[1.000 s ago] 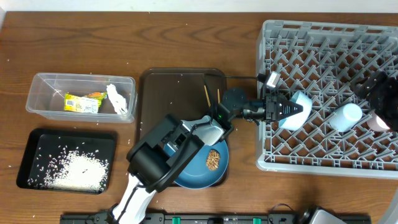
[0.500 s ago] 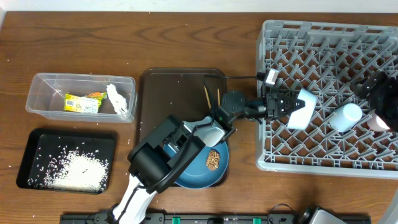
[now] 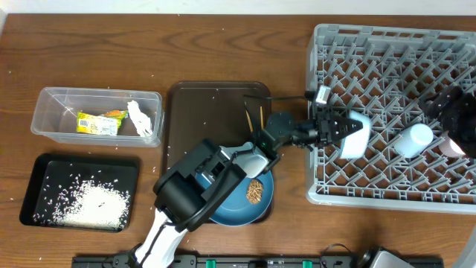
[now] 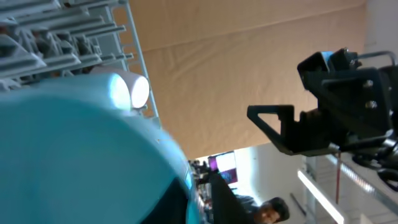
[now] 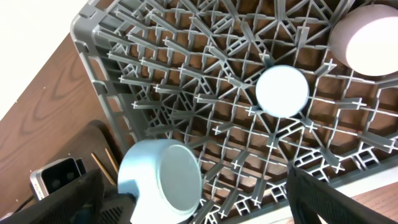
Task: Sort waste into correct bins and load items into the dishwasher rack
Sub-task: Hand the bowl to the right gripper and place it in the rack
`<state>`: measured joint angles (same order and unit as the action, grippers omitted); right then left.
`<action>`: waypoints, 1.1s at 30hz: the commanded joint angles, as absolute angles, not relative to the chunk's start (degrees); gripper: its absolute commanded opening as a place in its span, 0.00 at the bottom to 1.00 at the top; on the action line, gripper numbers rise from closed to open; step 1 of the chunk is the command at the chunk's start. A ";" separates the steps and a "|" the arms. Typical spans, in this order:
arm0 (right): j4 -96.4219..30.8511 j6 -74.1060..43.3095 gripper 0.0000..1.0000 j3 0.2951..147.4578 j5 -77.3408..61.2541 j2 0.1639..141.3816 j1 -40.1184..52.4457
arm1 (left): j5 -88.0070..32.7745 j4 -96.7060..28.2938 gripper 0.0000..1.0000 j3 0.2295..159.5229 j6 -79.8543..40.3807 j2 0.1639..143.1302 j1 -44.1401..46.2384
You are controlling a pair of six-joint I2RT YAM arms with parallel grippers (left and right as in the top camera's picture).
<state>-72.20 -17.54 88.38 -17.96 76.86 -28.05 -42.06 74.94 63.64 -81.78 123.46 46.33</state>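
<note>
My left gripper is shut on the pale blue bowl and holds it tilted on its side over the left part of the grey dishwasher rack. The bowl fills the left wrist view and shows in the right wrist view. Two small cups stand upside down in the rack: the blue-lined and the pink-lined. My right gripper is open and empty above the rack's right side. The blue plate carries a brown food lump. Chopsticks lie on the brown tray.
The clear tub holds the wrapper, carrot and tissue. The black tray holds rice. The brown serving tray lies between tub and rack. My left arm crosses over the plate.
My left gripper has turned the bowl slightly more onto its side. The right arm and the cups have not moved.
</note>
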 commanded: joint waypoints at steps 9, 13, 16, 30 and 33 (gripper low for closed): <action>-72.27 -17.08 0.86 88.47 -17.34 76.40 -28.16 | -47.13 69.69 0.41 63.11 -75.88 123.92 42.33; -72.20 -17.10 0.86 88.47 -17.34 76.40 -28.16 | -48.90 69.67 0.91 63.11 -73.47 123.85 40.75; -72.10 -17.10 0.86 88.47 -17.34 76.40 -28.16 | -50.41 69.65 0.98 63.11 -73.06 123.83 39.59; -72.10 -17.08 0.86 88.47 -17.34 76.40 -28.16 | -52.12 40.45 0.98 63.11 -59.61 116.86 36.25; -72.31 -17.08 0.86 88.47 -17.34 76.40 -28.16 | -47.75 22.26 0.98 63.11 -50.46 111.53 33.71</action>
<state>-72.20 -17.54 88.38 -17.93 76.86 -28.05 -52.23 31.09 64.47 -61.69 113.03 36.32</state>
